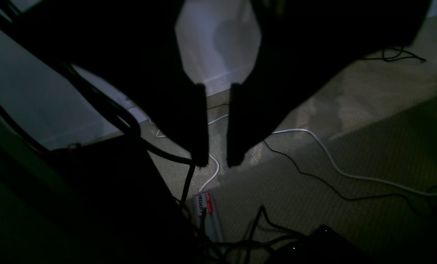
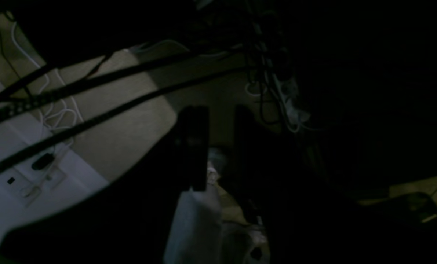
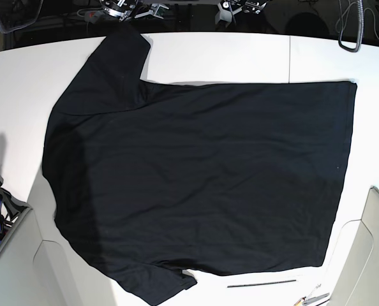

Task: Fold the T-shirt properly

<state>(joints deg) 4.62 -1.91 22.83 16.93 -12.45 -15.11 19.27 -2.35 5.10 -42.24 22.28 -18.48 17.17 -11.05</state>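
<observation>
Black T-shirt spread flat on a white bench, both robot hands away from it.

Both wrist views are very dark, and the right one is nearly black. The white bench [image 3: 240, 57] fills most of the base view, its far edge showing near the top of the frame. The T-shirt [image 3: 202, 178] lies flat across it, long axis running left to right, the hem at the right, the shoulders at the left, one sleeve [image 3: 116, 57] pointing to the far edge, the near sleeve cropped. Both arms show at the top edge of the base view. The left hand [image 1: 217, 161] hangs over carpet and loose cables [image 1: 332, 161], released, a gap between its fingers, grasping nothing. The right hand [image 2: 218, 176] also looks slightly parted and empty, though one finger is hard to make out.
</observation>
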